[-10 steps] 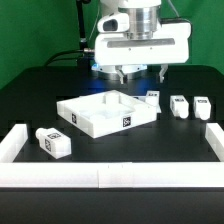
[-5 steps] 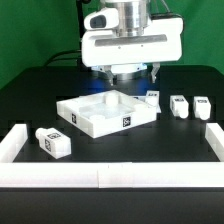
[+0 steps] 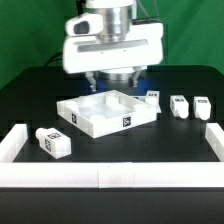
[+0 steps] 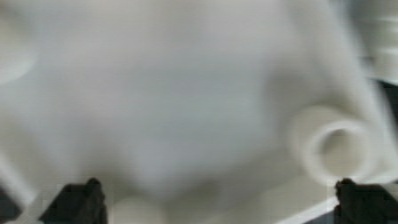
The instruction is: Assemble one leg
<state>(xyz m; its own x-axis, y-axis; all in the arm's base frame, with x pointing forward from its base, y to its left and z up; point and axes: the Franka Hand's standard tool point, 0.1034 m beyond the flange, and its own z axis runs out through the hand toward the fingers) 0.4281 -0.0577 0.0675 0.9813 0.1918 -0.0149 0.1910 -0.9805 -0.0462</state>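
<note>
The white square tabletop (image 3: 105, 112) lies in the middle of the black table. Three short white legs lie to its right: one (image 3: 153, 97) against its corner, one (image 3: 180, 106) further right and one (image 3: 202, 107) furthest right. Another leg (image 3: 52, 141) lies at the front left. My gripper (image 3: 112, 78) hangs open and empty just above the tabletop's far side. In the wrist view the gripper (image 4: 217, 200) shows two dark fingertips (image 4: 80, 195) wide apart over the blurred white tabletop (image 4: 178, 110), with a round hole (image 4: 338, 155) in it.
A low white wall runs along the front edge (image 3: 100, 178), with side pieces on the exterior view's left (image 3: 14, 142) and right (image 3: 212, 140). Green backdrop and cables stand behind the arm.
The gripper has moved toward the exterior view's left, from over the tabletop's far right corner to over its far side. The parts have not moved.
</note>
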